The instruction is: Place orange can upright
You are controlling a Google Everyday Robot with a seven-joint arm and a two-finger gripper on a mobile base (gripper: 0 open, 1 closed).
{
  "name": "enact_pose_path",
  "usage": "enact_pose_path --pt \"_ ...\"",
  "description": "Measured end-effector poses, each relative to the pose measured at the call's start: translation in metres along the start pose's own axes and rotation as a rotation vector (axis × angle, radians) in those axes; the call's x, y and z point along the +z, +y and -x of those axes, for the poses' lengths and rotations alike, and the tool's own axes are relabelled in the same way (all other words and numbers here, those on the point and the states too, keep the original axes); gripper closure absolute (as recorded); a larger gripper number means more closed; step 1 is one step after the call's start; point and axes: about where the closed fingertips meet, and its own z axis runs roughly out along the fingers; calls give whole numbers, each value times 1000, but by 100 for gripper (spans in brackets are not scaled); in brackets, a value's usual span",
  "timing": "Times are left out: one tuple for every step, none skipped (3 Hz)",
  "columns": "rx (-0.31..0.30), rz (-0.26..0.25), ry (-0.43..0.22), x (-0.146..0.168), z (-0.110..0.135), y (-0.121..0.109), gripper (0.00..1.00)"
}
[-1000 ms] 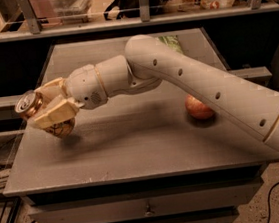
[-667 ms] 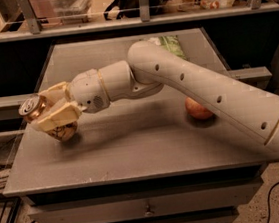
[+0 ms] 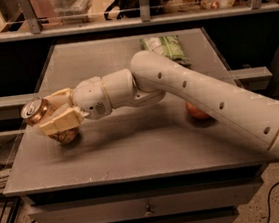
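Note:
The orange can (image 3: pixel 38 111) is in my gripper (image 3: pixel 54 118) at the left side of the grey table (image 3: pixel 134 149). The can is tilted, with its silver top pointing up and to the left. Its lower end is near the tabletop, partly hidden by the cream fingers (image 3: pixel 60 123). The gripper is opening around the can. My white arm (image 3: pixel 203 96) reaches in from the right across the table.
A red apple (image 3: pixel 198 111) lies on the table right of centre, partly hidden behind my arm. A green snack bag (image 3: pixel 167 49) lies at the back of the table. A shelf rail runs behind. The table's left edge is close to the can.
The gripper with the can has stayed near the table's left side, shifting slightly; the can remains tilted between its opening fingers.

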Motion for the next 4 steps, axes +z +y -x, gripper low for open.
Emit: enact_pose_path --pt "1 -1 0 0 0 0 36" --pt "27 -33 16 -11 -10 4 13" --pt "43 -71 44 -26 -15 7 0" --pt "42 -106 85 -42 -14 9 0"
